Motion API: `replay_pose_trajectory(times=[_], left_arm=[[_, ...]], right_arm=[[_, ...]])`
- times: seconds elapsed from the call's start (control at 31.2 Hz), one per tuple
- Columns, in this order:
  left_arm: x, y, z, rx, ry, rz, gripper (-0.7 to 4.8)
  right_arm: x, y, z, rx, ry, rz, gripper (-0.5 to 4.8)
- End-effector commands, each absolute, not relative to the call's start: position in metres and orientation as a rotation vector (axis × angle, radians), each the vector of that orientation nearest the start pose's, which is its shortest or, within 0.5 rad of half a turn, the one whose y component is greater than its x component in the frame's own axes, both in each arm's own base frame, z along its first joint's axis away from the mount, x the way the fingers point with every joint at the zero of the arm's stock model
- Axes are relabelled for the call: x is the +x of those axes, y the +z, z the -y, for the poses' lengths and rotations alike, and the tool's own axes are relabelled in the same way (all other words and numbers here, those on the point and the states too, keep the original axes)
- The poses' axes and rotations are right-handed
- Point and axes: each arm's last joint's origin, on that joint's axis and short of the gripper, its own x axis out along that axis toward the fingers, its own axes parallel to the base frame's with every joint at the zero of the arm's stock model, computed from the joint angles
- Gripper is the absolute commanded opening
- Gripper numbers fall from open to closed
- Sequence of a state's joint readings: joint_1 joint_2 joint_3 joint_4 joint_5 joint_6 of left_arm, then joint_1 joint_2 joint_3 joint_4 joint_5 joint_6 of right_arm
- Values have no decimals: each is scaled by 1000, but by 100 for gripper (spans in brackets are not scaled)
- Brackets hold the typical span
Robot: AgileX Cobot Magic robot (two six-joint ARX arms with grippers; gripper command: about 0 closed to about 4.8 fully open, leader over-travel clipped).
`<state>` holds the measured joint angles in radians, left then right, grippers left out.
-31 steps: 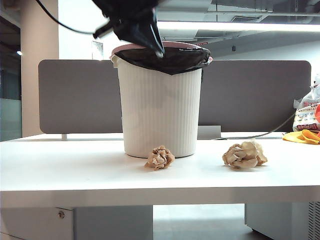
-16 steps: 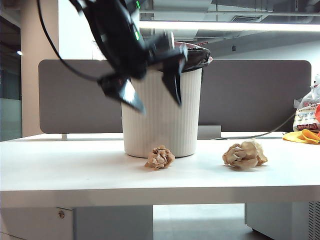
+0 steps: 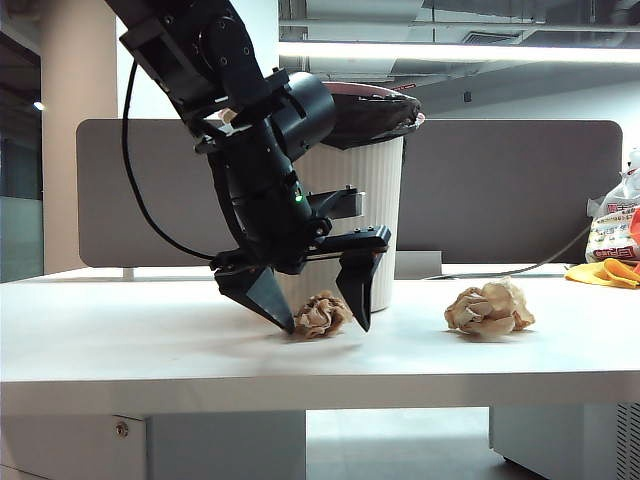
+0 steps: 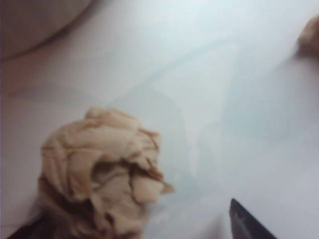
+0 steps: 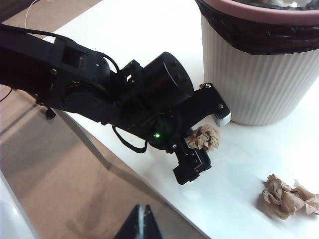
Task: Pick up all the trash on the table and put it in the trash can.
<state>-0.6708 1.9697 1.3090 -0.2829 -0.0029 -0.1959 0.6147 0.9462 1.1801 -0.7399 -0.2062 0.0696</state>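
The left gripper (image 3: 325, 322) hangs low over the table (image 3: 150, 350) with its jaws spread wide, one finger on each side of the smaller paper ball (image 3: 320, 315) — the ball sits between the tips and directly below the palm, so the grasp line already runs through it. In the left wrist view the same ball (image 4: 102, 174) fills the space in front of the camera, with one dark fingertip (image 4: 246, 221) showing beside it and bare tabletop between them; nothing is gripped yet. The ball is roughly round, with no long axis to line up on, so a straight closing of the jaws looks like all the next move needs, perhaps after a slight further drop. The trash can (image 3: 325, 210) stands just behind the tool, its rim well above it. The larger, paler ball (image 3: 489, 308) lies well off toward the right arm's side. The right gripper (image 5: 140, 224) is held high, away from the table edge, fingers pressed together and holding nothing — the left arm is plainly the nearer one here
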Motion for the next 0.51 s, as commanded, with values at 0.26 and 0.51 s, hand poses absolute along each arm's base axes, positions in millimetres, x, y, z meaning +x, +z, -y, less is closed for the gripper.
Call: replay_pose_trajectory(times=[0.26,0.51], left_arm=[[322,156,256,148,-524,-975,19],[321,167,256,131,-549,-967,-5]], right_arm=[[138,389,-105,-39,794,-518,-8],[138,390,-105,-54,794,-506,-8]])
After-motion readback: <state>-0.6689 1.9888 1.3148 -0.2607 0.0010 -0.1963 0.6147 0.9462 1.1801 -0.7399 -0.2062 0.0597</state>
